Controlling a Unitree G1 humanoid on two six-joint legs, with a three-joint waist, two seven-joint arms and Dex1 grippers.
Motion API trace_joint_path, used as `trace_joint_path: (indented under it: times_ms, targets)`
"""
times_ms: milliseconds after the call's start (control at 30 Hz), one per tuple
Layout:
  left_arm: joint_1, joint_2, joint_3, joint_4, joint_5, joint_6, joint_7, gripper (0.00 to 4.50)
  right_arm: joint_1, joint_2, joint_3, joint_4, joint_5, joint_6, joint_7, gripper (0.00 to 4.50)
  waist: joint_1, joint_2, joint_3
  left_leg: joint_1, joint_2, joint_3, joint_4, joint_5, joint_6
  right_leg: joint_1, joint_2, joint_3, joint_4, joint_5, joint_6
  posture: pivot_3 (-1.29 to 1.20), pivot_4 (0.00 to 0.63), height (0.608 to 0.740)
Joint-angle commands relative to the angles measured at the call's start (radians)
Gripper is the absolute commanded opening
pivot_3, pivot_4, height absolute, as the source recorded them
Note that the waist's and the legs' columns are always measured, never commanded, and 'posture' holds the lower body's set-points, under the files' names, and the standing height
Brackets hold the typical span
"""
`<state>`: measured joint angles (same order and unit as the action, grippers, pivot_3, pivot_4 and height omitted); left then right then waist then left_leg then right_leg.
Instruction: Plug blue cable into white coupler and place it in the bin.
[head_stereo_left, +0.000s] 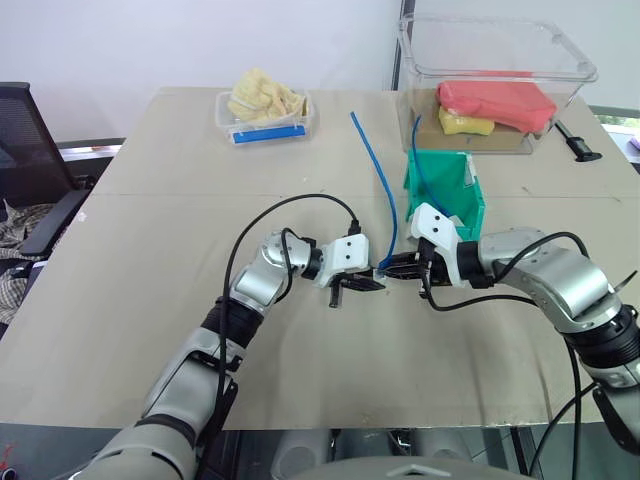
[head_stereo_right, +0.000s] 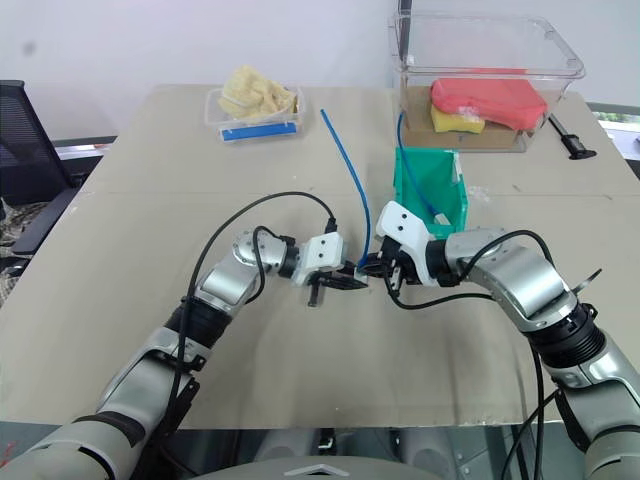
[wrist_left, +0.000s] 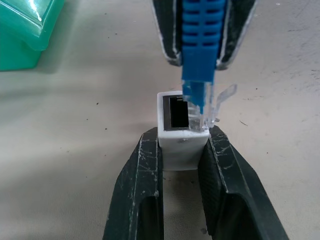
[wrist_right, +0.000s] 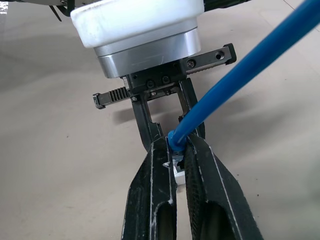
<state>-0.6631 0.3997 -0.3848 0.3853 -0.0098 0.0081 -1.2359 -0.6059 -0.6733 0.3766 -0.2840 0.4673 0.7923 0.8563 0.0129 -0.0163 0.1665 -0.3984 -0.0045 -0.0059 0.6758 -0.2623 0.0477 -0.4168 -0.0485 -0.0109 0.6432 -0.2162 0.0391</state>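
My left gripper (head_stereo_left: 368, 284) is shut on the white coupler (wrist_left: 182, 140), whose dark socket faces the right gripper. My right gripper (head_stereo_left: 392, 268) is shut on the blue cable (head_stereo_left: 378, 170) just behind its clear plug (wrist_left: 209, 107). The two grippers meet tip to tip above the middle of the table. The plug's tip touches the coupler's front at one side of the socket, and I cannot tell if it has gone in. From the right gripper the cable arcs up and back over the table. The teal bin (head_stereo_left: 445, 190) stands just behind the right gripper.
A large clear tub (head_stereo_left: 495, 75) holding red and yellow items stands at the back right, behind the bin. A small clear tray (head_stereo_left: 262, 110) with yellowish pieces and a flat blue bar sits at the back centre-left. A black tool (head_stereo_left: 578, 143) lies at the right edge.
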Motion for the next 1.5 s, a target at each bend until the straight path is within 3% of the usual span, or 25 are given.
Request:
trace_joint_path:
  times_ms: [33,667,833,1233,1333,1400,1500]
  targets:
    - [0.006,-0.006,-0.002,-0.032,0.005,-0.007,0.011,0.35,-0.011,-0.003,0.002,0.019,-0.040,-0.008,0.020,0.00,0.000,0.000,0.000,0.000,0.000,0.000,0.000,0.000,0.000,0.000,0.000,0.000,0.000,0.000,0.000,0.00,0.150,0.740]
    - [0.020,-0.009,-0.002,-0.048,0.004,-0.003,0.020,0.35,-0.072,-0.018,0.047,0.127,-0.173,-0.087,0.173,0.00,0.001,0.000,0.000,0.001,0.000,0.000,0.001,0.000,0.000,0.001,0.000,0.000,0.000,0.000,0.000,0.00,0.150,0.740]
    - [0.021,-0.009,0.000,-0.055,0.004,0.000,0.024,0.35,-0.108,-0.022,0.151,0.099,-0.272,-0.109,0.209,0.00,0.001,0.001,-0.001,0.001,-0.001,0.000,0.001,0.000,0.000,0.001,-0.001,0.000,0.000,0.000,0.000,0.00,0.150,0.740]
    - [0.037,-0.012,0.002,-0.091,-0.002,0.025,0.040,0.35,-0.056,-0.017,0.230,0.138,-0.367,-0.115,0.238,0.00,0.001,0.001,-0.003,0.001,-0.001,-0.001,0.001,0.000,0.000,0.002,-0.001,-0.001,0.000,0.000,0.000,0.00,0.150,0.740]
    - [0.043,-0.012,0.004,-0.102,-0.005,0.037,0.046,0.35,-0.032,0.027,0.171,0.161,-0.361,-0.166,0.183,0.00,0.001,0.000,-0.006,0.003,-0.001,-0.001,0.001,0.000,0.000,0.003,-0.001,-0.001,0.000,0.000,0.000,0.00,0.150,0.740]
    - [0.046,-0.012,0.009,-0.111,-0.009,0.046,0.050,0.35,-0.031,0.100,0.038,0.153,-0.300,-0.190,0.112,0.00,-0.002,-0.002,-0.007,0.003,-0.001,-0.001,0.001,0.000,0.000,0.004,-0.001,-0.001,0.000,0.000,0.000,0.00,0.150,0.740]
    - [0.053,-0.011,0.025,-0.132,-0.021,0.078,0.058,0.36,0.012,0.126,-0.145,0.040,-0.210,-0.196,0.075,1.00,-0.003,0.000,-0.006,0.004,0.000,-0.001,0.001,0.000,0.000,0.003,0.000,-0.001,0.001,0.001,-0.002,0.00,0.150,0.740]
